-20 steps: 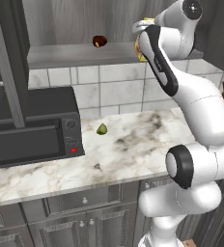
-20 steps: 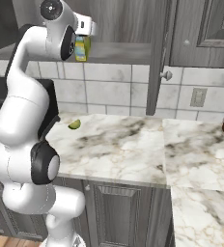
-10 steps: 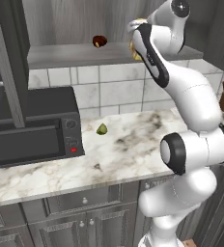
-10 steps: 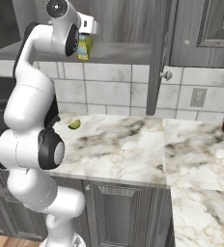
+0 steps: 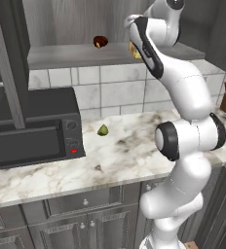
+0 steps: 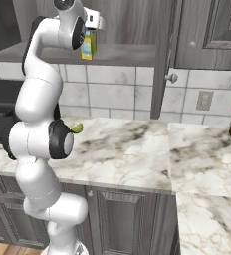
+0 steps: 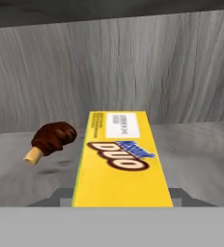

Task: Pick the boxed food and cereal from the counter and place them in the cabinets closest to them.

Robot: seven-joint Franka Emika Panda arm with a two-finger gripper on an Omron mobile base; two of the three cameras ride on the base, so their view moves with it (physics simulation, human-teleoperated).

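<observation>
Yellow-orange card marks the cereal (image 7: 119, 159), which is clamped in the widely spread tool (image 6: 89, 44) and held at the open wall cabinet, above its grey shelf floor (image 5: 66, 52). In the hand view a brown chicken drumstick (image 7: 50, 139) is seen lying on the shelf to the left of the box, close beside it but apart; the box's long axis runs straight away from the tool toward the cabinet's back wall, so the set-down is judged to turn on keeping right of the drumstick. The fingertips are hidden under the box, and whether its base touches the shelf cannot be told. A small green fruit (image 5: 103, 130) is left on the marble worktop (image 5: 134, 151).
</observation>
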